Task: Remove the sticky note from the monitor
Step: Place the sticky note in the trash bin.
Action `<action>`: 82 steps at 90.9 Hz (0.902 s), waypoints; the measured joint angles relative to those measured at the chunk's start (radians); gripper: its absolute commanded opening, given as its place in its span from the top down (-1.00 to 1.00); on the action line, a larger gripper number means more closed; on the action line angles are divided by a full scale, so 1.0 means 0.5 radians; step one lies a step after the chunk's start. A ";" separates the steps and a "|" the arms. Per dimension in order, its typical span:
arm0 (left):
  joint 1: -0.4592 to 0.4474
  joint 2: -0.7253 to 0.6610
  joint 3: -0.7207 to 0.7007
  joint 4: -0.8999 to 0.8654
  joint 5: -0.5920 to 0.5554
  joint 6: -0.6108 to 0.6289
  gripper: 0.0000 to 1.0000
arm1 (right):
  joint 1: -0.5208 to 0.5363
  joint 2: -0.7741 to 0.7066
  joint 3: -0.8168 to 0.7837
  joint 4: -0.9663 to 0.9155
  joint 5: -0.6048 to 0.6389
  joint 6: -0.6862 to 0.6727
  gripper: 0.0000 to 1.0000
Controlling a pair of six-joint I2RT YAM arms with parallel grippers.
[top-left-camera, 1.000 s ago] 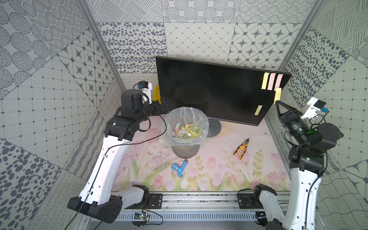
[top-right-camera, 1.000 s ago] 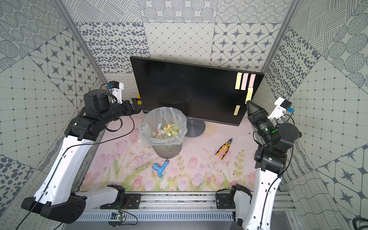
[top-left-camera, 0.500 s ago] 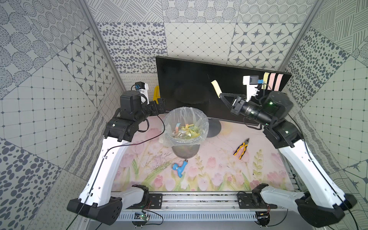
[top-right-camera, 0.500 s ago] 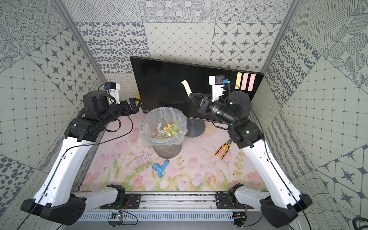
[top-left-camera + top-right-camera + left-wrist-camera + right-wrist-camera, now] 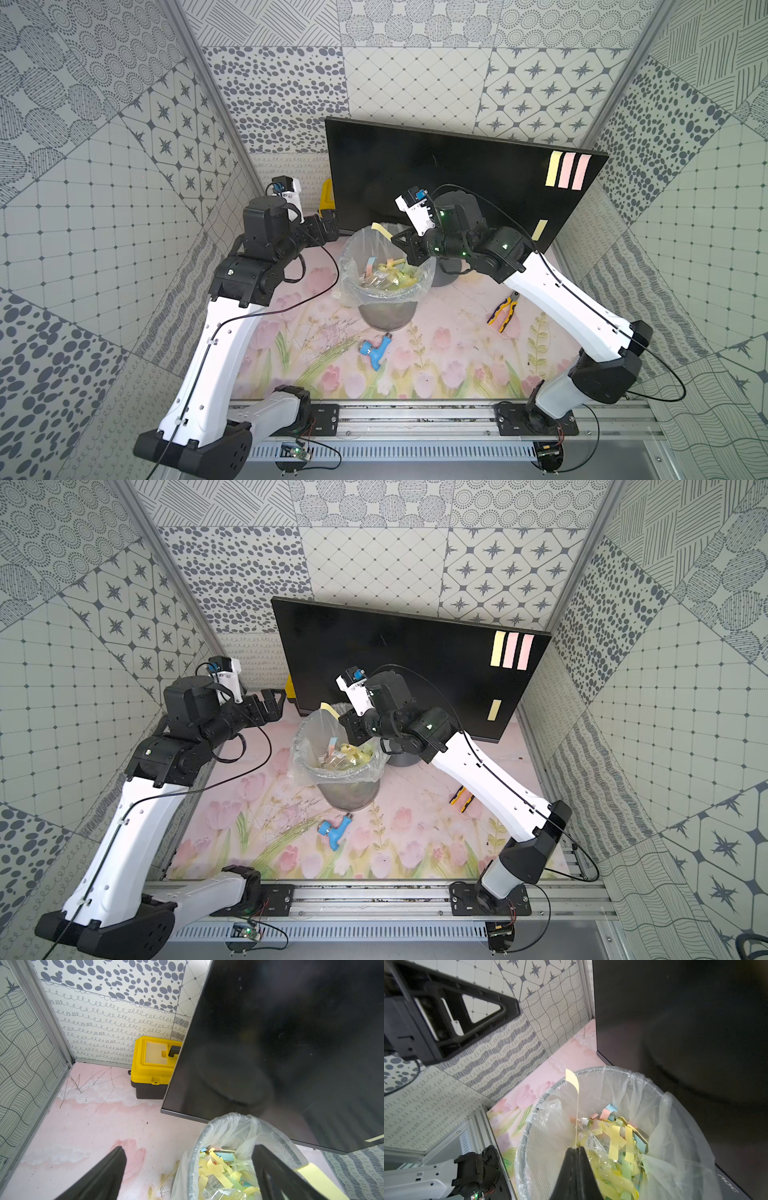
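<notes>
The black monitor (image 5: 457, 174) (image 5: 395, 658) stands at the back of the table. My right gripper (image 5: 395, 240) (image 5: 576, 1148) is shut on a narrow yellow sticky note (image 5: 380, 230) (image 5: 572, 1080), which sticks up over the rim of the lined mesh bin (image 5: 386, 316). Three notes (image 5: 567, 170), one yellow and two pink, are stuck to the screen's upper right corner, and one yellow note (image 5: 539, 229) is stuck low on its right side. My left gripper (image 5: 328, 220) (image 5: 189, 1148) hangs open and empty at the monitor's left edge, beside the bin.
The bin holds several discarded notes (image 5: 616, 1142). A yellow toolbox (image 5: 153, 1064) sits behind the monitor's left edge. Yellow-handled pliers (image 5: 505, 311) lie right of the bin. A blue plastic part (image 5: 376, 349) lies in front of it. The monitor's stand is behind my right arm.
My right arm has swung left from the monitor's right edge, carrying a yellow note to above the bin. The left arm has barely moved.
</notes>
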 measured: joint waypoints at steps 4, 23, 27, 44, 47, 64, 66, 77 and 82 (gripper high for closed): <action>0.000 -0.002 -0.002 0.001 -0.004 0.002 -0.99 | 0.011 0.020 0.017 -0.048 0.018 -0.029 0.97; 0.000 -0.003 -0.015 0.001 -0.018 0.008 -0.99 | 0.047 0.163 0.099 -0.253 0.098 -0.160 0.32; 0.000 -0.003 -0.021 0.002 -0.018 0.009 -0.99 | 0.054 0.180 0.108 -0.285 0.108 -0.169 0.21; 0.000 -0.004 -0.028 0.001 -0.018 0.009 -0.99 | 0.059 0.201 0.131 -0.366 0.159 -0.228 -0.27; 0.000 -0.004 -0.028 0.002 -0.018 0.009 -0.99 | 0.059 0.201 0.137 -0.367 0.168 -0.236 -0.34; 0.000 -0.003 -0.028 0.002 -0.017 0.008 -0.99 | 0.058 0.185 0.177 -0.383 0.231 -0.243 -0.64; 0.000 -0.003 -0.029 0.002 -0.017 0.008 -0.99 | 0.058 0.181 0.182 -0.386 0.238 -0.249 -0.67; 0.000 0.000 -0.032 0.002 -0.016 0.008 -0.99 | 0.059 0.163 0.214 -0.393 0.275 -0.241 -0.74; 0.000 0.004 -0.033 0.002 -0.015 0.008 -0.99 | 0.059 0.159 0.239 -0.396 0.294 -0.235 -0.77</action>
